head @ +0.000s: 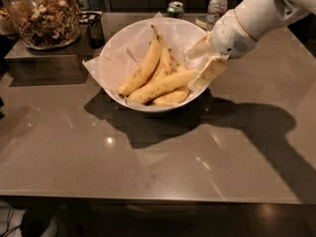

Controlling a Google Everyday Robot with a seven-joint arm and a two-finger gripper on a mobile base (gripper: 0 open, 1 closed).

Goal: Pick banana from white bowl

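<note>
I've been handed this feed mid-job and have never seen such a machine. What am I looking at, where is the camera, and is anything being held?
There is one camera, looking down across a grey table; where it is mounted is not known. The white arm coming in from the upper right belongs to a mobile robot. Its tool has two cream fingers that stand apart. It sits at the right rim of the white bowl and holds nothing. Its lower finger is close to the end of a banana lying crosswise; I cannot tell if they touch. The bowl is lined with white paper and holds several bananas. The banana to pick is the long one with its stem toward the far rim. Behind stand a glass jar of nuts, a can and a water bottle.
</note>
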